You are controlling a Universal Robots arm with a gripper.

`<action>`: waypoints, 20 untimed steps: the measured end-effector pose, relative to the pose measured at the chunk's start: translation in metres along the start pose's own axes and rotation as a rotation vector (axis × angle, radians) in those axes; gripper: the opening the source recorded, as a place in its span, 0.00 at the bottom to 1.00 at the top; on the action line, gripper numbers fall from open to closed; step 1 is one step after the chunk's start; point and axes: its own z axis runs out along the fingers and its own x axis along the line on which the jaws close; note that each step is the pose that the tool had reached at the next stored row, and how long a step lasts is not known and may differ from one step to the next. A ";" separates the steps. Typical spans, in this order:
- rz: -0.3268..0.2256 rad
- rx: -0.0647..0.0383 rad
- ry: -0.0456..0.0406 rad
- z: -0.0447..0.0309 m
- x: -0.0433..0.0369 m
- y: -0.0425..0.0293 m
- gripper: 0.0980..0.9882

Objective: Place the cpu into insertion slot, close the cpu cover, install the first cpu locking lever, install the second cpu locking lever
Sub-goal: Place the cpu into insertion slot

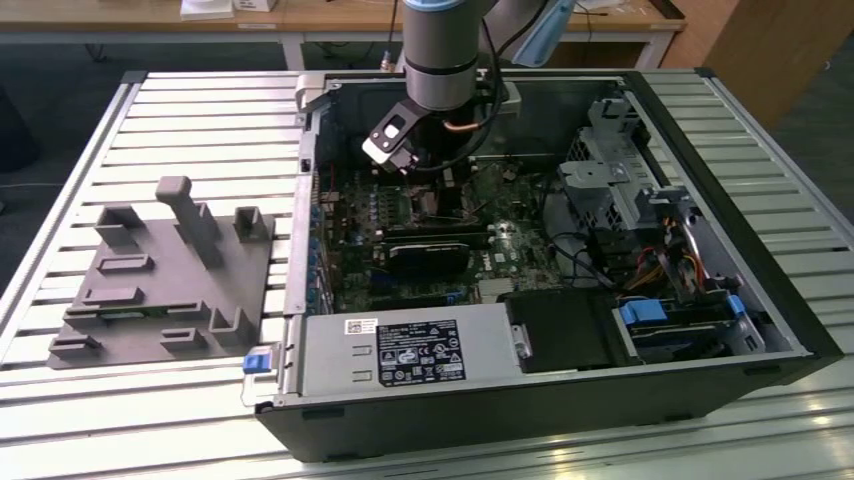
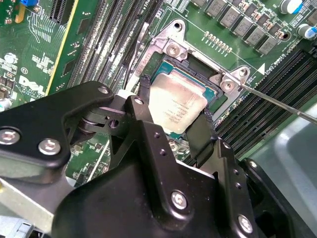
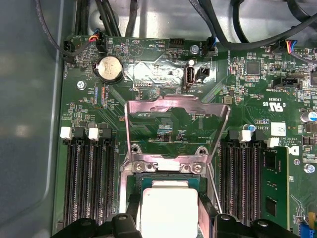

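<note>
The matte black tool [image 2: 176,101] is closed on two opposite edges of the flat, dull-silver square cpu [image 2: 173,113], held low in the black, metal-rimmed insertion slot [image 2: 195,62]. Beyond it, the thin, shiny frame of the cpu cover [image 3: 163,103] stands raised open.

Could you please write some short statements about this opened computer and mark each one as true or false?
1. The metal cover lies shut flat over the chip. False: it stands raised and open behind the socket.
2. The hand is right at the chip, over the socket. True.
3. The computer case lies on its side with its inside open to view. True.
4. The grey block lies on the exterior view's right of the case. False: it lies on the exterior view's left.
5. A round battery sits on the green board. True.
</note>
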 end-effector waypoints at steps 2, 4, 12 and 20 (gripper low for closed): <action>0.000 0.000 -0.0001 0.0000 0.0000 0.0000 0.51; 0.000 0.000 -0.0001 0.0000 0.0000 0.0000 0.58; 0.000 0.000 0.0001 -0.0021 -0.0001 0.0001 0.58; 0.000 0.000 0.0001 -0.0175 -0.0005 0.0013 0.58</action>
